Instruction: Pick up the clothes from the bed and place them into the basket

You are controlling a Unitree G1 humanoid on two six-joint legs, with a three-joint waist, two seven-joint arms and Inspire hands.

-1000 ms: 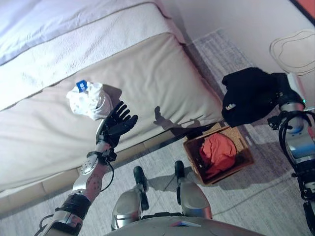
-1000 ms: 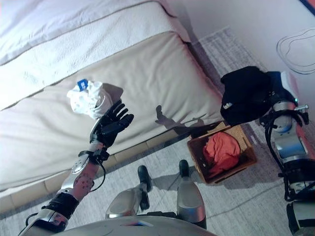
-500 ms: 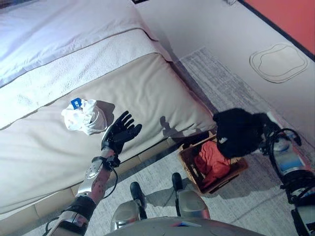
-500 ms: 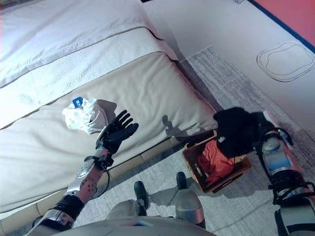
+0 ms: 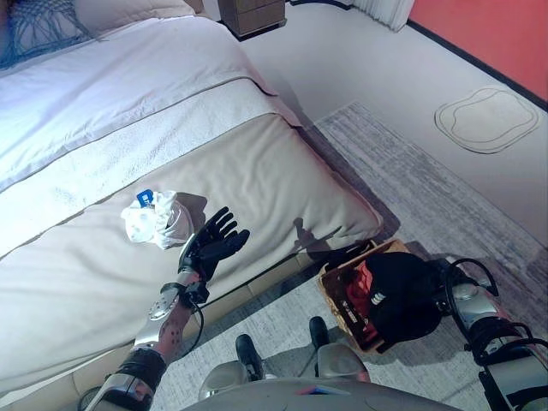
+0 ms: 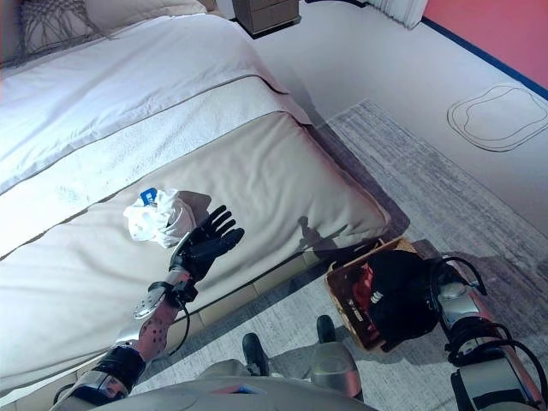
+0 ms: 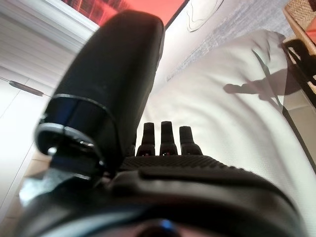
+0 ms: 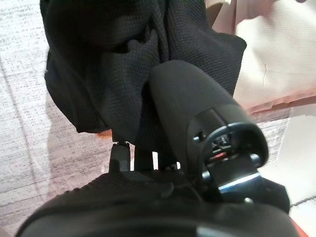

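Gripping black garment over basket

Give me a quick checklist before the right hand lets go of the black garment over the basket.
1. Black garment held by right hand: ok, thumb pinches the cloth.
2. Garment above the basket: ok, it hangs over the opening.
3. Room in the basket: cannot tell; the red garment shows inside, mostly covered.
4. Garment fully inside the rim: cannot tell, it hides the far edge.
5. Left hand free: ok, open above the bed.
6. Bed cleared: not ok, the white garment lies there.
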